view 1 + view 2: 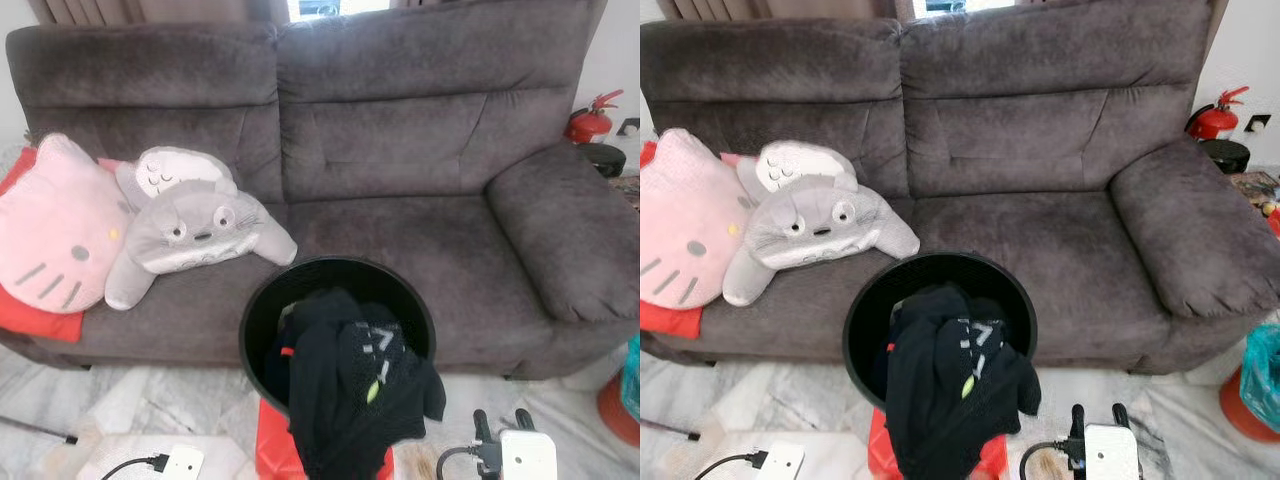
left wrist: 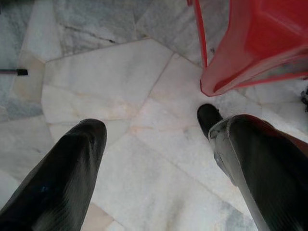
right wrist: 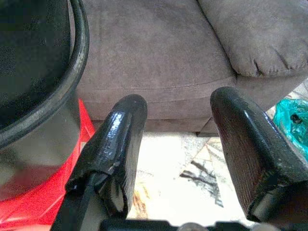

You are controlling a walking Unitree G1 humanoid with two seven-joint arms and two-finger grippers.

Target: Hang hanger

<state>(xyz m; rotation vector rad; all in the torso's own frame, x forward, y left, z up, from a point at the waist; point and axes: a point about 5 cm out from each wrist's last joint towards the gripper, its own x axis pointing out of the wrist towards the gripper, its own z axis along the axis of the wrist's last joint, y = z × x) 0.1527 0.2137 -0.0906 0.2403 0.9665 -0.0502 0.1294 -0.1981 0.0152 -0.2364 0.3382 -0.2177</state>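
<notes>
Both the left gripper [image 2: 154, 144] and the right gripper [image 3: 178, 139] hang open, holding nothing. No hanger is visible; dark clothes [image 1: 350, 390] fill the black bin [image 1: 262, 300] at six o'clock, so search there gently first.

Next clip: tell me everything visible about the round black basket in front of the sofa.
The round black plastic basket stands upright on a red plastic stool, directly before the grey fabric sofa. Its smooth, thick rim is open at the top. Dark clothing fills it and spills over the near rim, hanging down over the stool. Neither hand touches it; the right hand hovers open beside its wall.
</notes>
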